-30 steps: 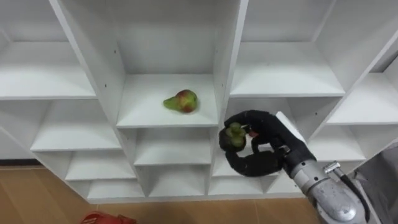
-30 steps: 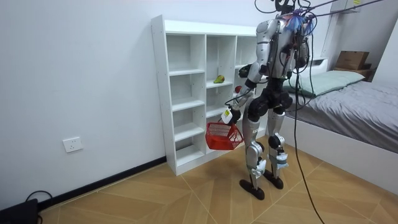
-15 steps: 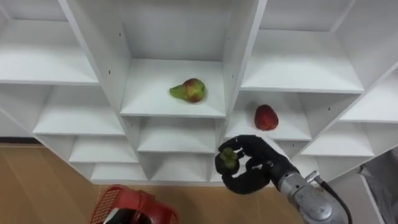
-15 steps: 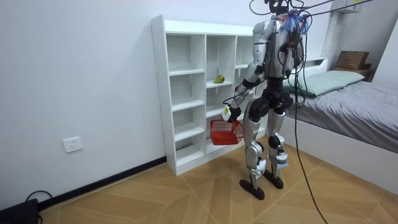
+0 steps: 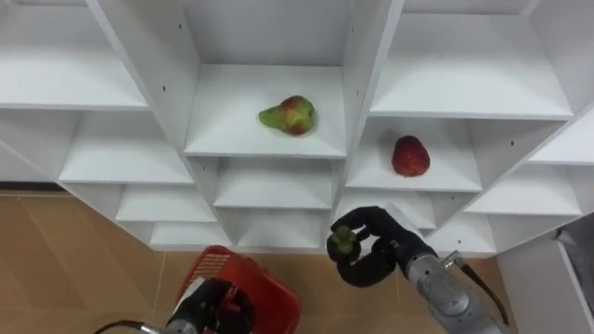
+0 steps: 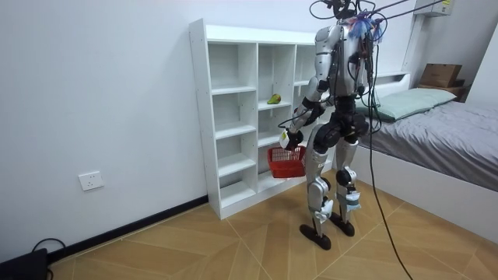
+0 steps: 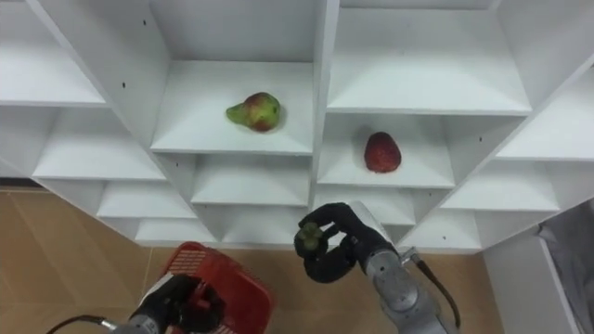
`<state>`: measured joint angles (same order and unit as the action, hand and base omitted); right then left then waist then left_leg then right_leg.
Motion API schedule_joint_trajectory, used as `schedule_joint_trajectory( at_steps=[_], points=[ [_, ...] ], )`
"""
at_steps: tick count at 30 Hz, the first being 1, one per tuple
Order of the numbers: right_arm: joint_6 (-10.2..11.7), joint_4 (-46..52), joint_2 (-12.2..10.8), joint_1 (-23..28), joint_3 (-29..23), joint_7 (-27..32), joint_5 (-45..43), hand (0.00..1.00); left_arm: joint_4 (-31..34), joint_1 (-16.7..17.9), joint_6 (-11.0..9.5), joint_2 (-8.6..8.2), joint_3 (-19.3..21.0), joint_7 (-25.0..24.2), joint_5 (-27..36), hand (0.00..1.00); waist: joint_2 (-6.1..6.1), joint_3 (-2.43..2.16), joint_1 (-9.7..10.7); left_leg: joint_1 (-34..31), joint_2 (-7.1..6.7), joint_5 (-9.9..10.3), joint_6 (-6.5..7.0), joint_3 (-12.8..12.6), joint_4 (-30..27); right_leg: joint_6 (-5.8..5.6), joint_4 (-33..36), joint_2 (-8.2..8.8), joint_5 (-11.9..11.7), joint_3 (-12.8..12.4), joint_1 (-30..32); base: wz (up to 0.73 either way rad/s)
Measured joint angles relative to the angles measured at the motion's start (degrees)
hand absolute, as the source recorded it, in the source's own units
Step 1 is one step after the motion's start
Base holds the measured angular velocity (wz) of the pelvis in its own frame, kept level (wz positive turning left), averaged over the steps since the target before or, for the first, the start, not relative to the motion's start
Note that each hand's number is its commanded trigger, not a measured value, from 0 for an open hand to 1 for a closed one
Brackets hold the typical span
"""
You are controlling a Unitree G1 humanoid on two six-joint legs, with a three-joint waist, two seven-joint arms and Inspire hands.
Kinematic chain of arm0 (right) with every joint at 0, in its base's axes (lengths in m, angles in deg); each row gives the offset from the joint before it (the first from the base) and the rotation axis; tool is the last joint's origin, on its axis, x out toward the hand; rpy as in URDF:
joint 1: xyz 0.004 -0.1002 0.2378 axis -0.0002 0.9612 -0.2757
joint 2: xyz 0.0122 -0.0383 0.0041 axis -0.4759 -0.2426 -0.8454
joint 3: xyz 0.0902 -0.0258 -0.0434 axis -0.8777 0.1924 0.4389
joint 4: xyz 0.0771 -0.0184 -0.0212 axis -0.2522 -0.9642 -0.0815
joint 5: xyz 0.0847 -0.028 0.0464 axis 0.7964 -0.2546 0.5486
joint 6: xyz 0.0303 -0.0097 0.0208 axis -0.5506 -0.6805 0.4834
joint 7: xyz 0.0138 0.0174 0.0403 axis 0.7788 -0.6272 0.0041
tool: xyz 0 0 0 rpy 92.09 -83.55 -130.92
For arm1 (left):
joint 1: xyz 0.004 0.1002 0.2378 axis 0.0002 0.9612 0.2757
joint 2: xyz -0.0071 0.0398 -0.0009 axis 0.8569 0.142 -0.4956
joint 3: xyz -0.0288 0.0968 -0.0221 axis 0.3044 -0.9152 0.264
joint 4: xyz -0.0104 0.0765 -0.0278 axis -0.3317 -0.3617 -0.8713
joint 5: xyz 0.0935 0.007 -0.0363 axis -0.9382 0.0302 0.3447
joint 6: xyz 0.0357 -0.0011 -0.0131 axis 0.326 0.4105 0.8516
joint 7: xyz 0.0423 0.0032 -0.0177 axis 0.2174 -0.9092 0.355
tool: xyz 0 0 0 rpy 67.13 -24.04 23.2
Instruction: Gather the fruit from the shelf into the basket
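Right now the carrying step is in hand: one fruit is off the shelf and not yet in the basket. Nearest the robot, the left hand point(image 5: 206, 311) is clenching the top of the red basket point(image 5: 264, 295) and holding it low in front of the body, above the wooden floor. Just beyond and to the right, the right hand point(image 5: 394, 252) is curling round a small green fruit point(image 5: 341, 243) and pinching it between thumb and fingers. It is hanging in the air in front of the lower shelves, a little right of the basket and higher than it.

By my judgement, the next move is calling for the right hand to swing left over the basket's open top and release. After that it will be reaching back up for what remains.

Farther off, the white closet point(image 5: 357, 83) is holding two more fruits. A red fruit point(image 5: 410, 156) is lying in a compartment of the right column, and a green-and-red pear point(image 5: 290, 115) is resting one shelf higher in the middle column.

Counting up, I am seeing three fruits, one grasped and two shelved, and one basket.
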<state>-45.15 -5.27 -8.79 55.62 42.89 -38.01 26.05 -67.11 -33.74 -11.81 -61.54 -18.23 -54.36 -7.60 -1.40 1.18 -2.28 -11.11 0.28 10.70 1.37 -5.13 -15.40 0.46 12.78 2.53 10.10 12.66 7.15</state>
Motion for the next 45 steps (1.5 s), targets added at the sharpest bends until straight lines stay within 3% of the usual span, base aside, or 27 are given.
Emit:
schedule_joint_trajectory(
  at_steps=[5,12,15,19,31,38,45],
  points=[
    [1.90,-3.01,-0.27,-1.39,0.12,1.75,-1.73,1.00,-0.03,-1.22,-1.68,-0.06,-0.13,-1.23,-0.02,1.00,0.00,0.00,-0.32,-0.84,-0.04,-0.16,0.17,0.40,-0.11,0.00,0.17,0.20,0.00,0.08,0.75,0.01],
    [1.94,-7.03,-0.65,-2.23,1.52,3.16,-1.77,1.00,-0.08,-2.40,-2.41,-0.01,-3.08,-1.72,-0.02,1.00,0.32,0.21,-1.20,-1.21,-0.01,-0.27,0.33,0.56,-0.22,-0.01,0.46,0.39,-0.01,0.21,1.08,0.00],
    [1.89,-8.69,-1.90,-2.62,2.27,3.87,-2.09,1.00,0.44,-2.47,-2.39,-0.10,-3.88,-2.52,0.00,1.00,0.52,0.34,-1.18,-1.56,-0.01,-0.27,0.33,0.64,-0.37,-0.02,0.87,0.39,0.00,0.32,1.58,0.00],
    [1.88,-8.97,-2.15,-2.61,3.01,4.24,-4.14,1.00,1.47,-3.04,-2.38,-0.49,-4.42,-2.76,0.02,1.00,1.17,0.68,-0.98,-2.56,-0.02,-0.30,0.39,0.93,-0.94,-0.03,1.09,0.55,0.01,1.06,2.10,0.09],
    [1.86,-9.07,-2.39,-2.59,8.54,4.44,-5.35,1.00,1.57,-4.97,-2.39,-1.04,-5.65,-3.15,0.17,1.00,1.33,0.59,-1.14,-3.18,-0.06,-0.31,0.39,1.61,-1.34,-0.04,1.09,0.55,0.02,1.84,2.17,0.03],
    [1.86,-9.30,-2.59,-2.58,10.30,3.20,-3.55,1.00,2.35,-5.93,-2.57,-2.34,-7.29,-3.03,0.64,1.00,2.27,-0.01,-1.20,-3.11,-0.11,-0.33,0.39,2.08,-1.83,-0.03,1.10,0.54,0.02,1.65,1.82,0.02],
    [1.85,-9.36,-2.67,-2.48,11.70,2.45,-3.38,1.00,2.35,-5.91,-2.91,-2.84,-8.07,-2.87,0.64,1.00,2.41,-0.03,-1.21,-2.66,-0.05,-0.53,0.30,2.24,-1.82,0.04,1.35,0.42,-0.03,1.67,1.37,0.00]
  ],
)
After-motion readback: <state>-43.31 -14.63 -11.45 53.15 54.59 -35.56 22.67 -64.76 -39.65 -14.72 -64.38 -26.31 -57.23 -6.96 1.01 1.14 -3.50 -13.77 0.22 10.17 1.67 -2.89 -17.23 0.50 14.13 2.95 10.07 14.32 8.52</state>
